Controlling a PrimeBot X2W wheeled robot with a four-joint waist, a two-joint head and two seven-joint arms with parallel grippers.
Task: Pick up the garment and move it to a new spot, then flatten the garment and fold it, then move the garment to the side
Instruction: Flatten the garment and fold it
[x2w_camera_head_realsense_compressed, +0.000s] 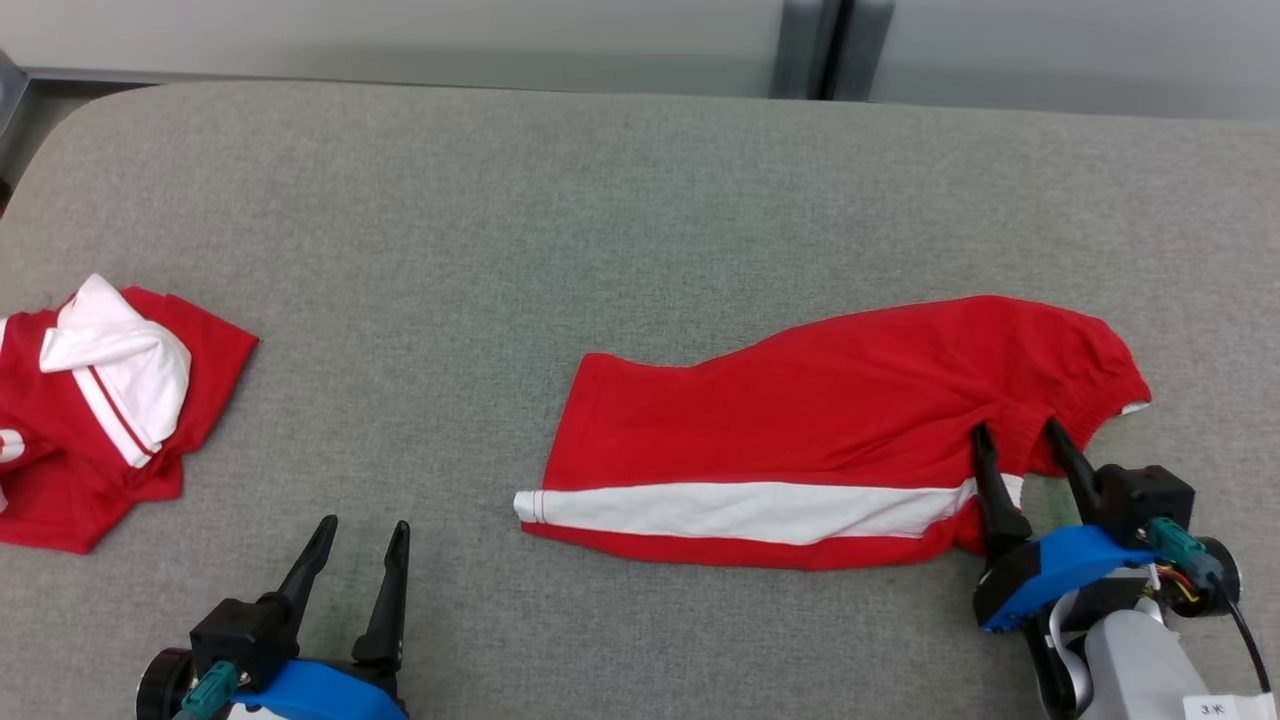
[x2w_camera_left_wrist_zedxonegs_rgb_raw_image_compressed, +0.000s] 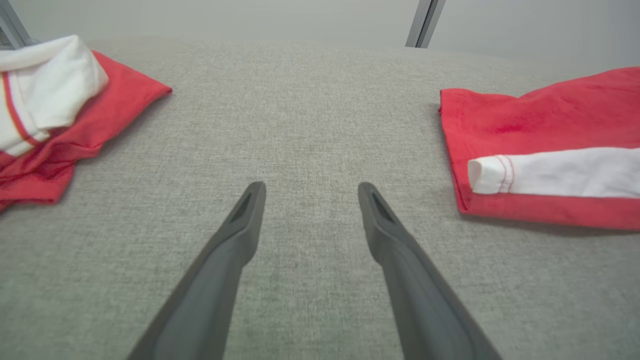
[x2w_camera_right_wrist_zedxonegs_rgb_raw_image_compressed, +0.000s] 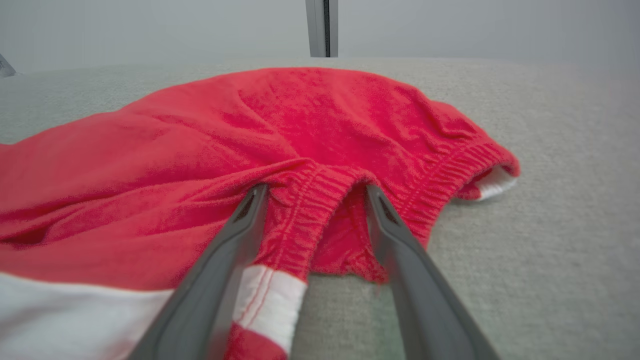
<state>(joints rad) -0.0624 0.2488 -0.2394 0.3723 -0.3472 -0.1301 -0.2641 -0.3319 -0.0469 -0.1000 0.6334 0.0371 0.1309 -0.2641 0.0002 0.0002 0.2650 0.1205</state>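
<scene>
The garment, red shorts with a white side stripe, lies spread on the grey padded table at centre right, its elastic waistband toward the right. My right gripper is open at the waistband's near edge. In the right wrist view its two fingers stand either side of a bunched fold of the waistband, with the right gripper not closed on it. My left gripper is open over bare table at the lower left, well left of the garment's hem. Nothing sits between the left gripper fingers.
A second red and white piece of clothing lies crumpled at the table's left edge, also seen in the left wrist view. The grey table stretches back to a pale wall with a dark post.
</scene>
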